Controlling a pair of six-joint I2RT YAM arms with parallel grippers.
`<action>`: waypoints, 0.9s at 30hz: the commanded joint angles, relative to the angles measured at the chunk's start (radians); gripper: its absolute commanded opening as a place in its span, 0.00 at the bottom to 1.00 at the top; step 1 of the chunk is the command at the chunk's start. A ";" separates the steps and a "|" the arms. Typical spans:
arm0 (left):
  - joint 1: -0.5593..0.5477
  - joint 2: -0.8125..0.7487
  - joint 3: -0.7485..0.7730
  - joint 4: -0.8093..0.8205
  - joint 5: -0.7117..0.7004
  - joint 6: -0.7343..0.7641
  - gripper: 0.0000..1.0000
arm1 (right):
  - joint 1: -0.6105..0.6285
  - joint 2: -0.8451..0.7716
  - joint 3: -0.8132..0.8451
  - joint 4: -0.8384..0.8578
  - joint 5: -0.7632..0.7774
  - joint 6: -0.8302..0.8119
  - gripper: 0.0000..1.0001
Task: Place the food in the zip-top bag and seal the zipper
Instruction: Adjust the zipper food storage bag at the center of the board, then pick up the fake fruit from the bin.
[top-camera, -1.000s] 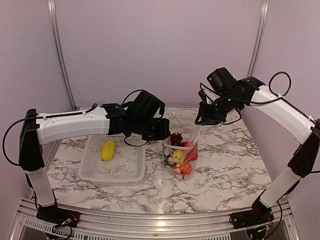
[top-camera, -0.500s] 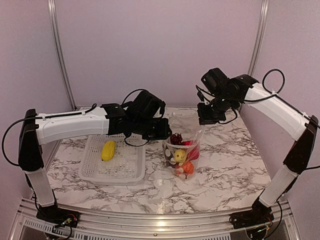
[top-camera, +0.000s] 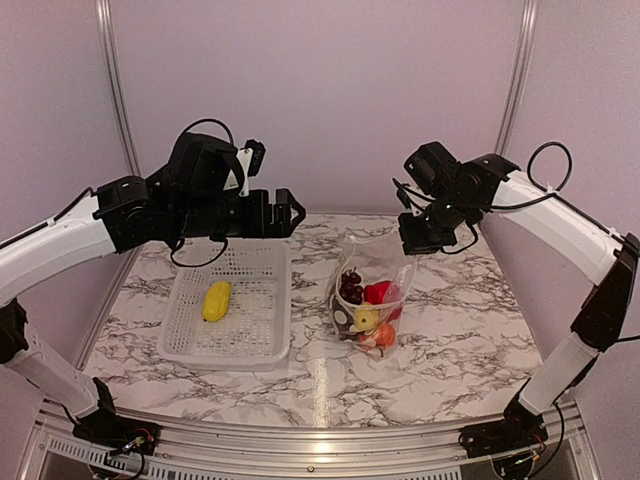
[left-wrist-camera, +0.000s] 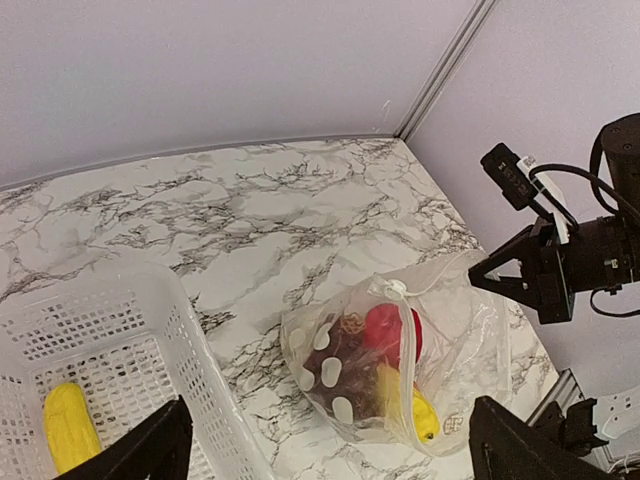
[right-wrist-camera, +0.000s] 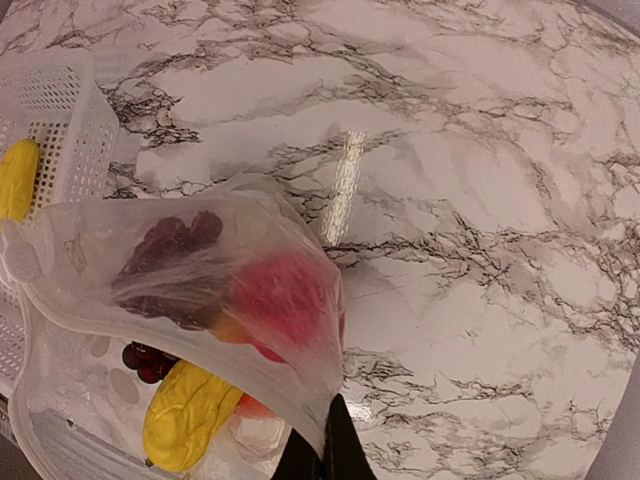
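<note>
The zip-top bag (top-camera: 372, 290) stands on the marble table, with a red pepper (top-camera: 377, 292), dark grapes (top-camera: 351, 282), a yellow piece (top-camera: 366, 318) and an orange fruit (top-camera: 384, 334) inside. My right gripper (top-camera: 413, 243) is shut on the bag's upper right edge (right-wrist-camera: 318, 418) and holds it up. The zipper (left-wrist-camera: 404, 350) shows as a thin pale strip along the mouth. My left gripper (top-camera: 280, 213) hangs open above the basket's far right corner, apart from the bag (left-wrist-camera: 400, 360), nothing between its fingers (left-wrist-camera: 145, 455). One yellow food piece (top-camera: 216, 300) lies in the basket.
The white perforated basket (top-camera: 262, 335) sits left of the bag, its right rim close to it. Purple walls and metal posts close in the back and sides. The table's far right corner (left-wrist-camera: 395, 140) lies behind the bag.
My left gripper has opened, let go of the bag and risen up and to the left. The right gripper has closed on the bag's edge, and the bag sagged a little.
</note>
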 joint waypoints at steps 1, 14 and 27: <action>0.003 -0.110 -0.120 -0.051 -0.072 0.093 0.99 | 0.004 -0.039 -0.004 0.036 -0.021 -0.014 0.00; 0.115 -0.115 -0.174 -0.345 -0.158 0.016 0.99 | 0.004 -0.033 -0.003 0.036 -0.059 -0.041 0.00; 0.254 0.033 -0.226 -0.415 -0.057 0.129 0.98 | 0.005 -0.047 -0.038 0.069 -0.083 -0.038 0.00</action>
